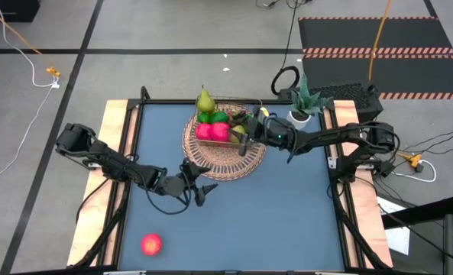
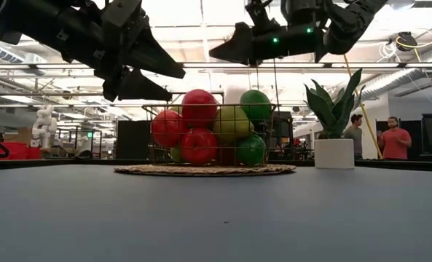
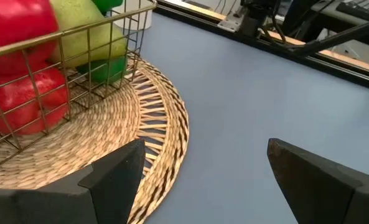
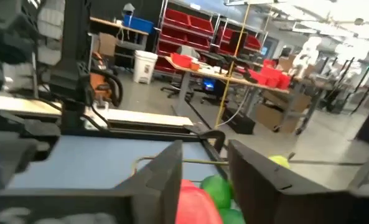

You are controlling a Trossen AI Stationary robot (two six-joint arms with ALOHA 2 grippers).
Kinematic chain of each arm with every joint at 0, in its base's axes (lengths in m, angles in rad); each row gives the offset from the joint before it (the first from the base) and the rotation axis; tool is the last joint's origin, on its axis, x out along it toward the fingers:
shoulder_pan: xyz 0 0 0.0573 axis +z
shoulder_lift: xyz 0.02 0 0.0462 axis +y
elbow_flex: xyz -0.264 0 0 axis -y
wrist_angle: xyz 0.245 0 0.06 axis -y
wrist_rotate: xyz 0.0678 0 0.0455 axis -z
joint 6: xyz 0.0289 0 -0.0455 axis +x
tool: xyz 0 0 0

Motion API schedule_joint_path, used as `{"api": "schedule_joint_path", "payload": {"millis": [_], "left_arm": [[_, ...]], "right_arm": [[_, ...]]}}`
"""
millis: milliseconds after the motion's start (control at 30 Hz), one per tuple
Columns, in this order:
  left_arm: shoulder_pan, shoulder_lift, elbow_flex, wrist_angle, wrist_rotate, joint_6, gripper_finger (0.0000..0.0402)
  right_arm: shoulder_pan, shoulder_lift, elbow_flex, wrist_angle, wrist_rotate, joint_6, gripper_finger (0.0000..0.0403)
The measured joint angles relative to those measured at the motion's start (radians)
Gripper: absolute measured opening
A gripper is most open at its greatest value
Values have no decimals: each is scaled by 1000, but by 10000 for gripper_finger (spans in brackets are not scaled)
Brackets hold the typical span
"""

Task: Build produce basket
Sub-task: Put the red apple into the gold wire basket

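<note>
Gold wire basket (image 1: 224,156) heaped with toy produce (image 1: 213,128); right gripper (image 1: 249,124) above it, fingers parted, empty; left gripper (image 1: 198,186) beside rim, spread wide.

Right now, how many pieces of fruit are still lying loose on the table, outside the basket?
1. A red apple lies alone near the table's front-left corner, well away from the basket. All the other fruit in view is piled in the basket; nothing else loose shows.

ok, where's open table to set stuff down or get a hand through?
Open: the blue table between the basket and the red apple, and the whole near right side. Crowded: the basket's well piled with fruit, right hand over it, left hand at its rim, potted plant beside.
</note>
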Motion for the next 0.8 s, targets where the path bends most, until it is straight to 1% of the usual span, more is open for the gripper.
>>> {"api": "schedule_joint_path", "payload": {"millis": [100,233,300,400,433,467,533,567,600,633,667,733,767,800], "left_arm": [[0,0,0,12,-3,3,337],[0,0,0,4,-87,-32,337],[1,-16,0,-46,-81,-66,337],[-11,-107,28,-183,30,-100,337],[-27,-148,42,-229,55,-100,337],[-51,-188,56,-275,60,-91,337],[-108,-249,80,-340,61,-43,337],[-138,-278,85,-367,71,-8,337],[-169,-306,89,-391,105,27,337],[-196,-332,98,-397,171,59,337],[-224,-352,108,-395,259,79,337],[-282,-377,120,-395,412,64,337],[-317,-378,127,-409,451,39,337],[-352,-376,137,-431,457,23,337]], "right_arm": [[6,0,0,-5,-27,65,160],[47,0,0,0,-128,122,199],[79,0,0,2,-186,135,212],[138,0,0,20,-283,136,229],[163,0,0,25,-311,136,235],[191,0,0,28,-329,136,241],[251,3,0,29,-325,125,254],[281,15,4,31,-306,109,261],[308,37,18,32,-283,94,268],[331,66,40,31,-264,88,276],[354,102,65,19,-251,89,284],[392,191,146,-13,-258,111,300],[408,239,196,-19,-256,121,308],[424,284,247,-27,-255,129,316]]}}
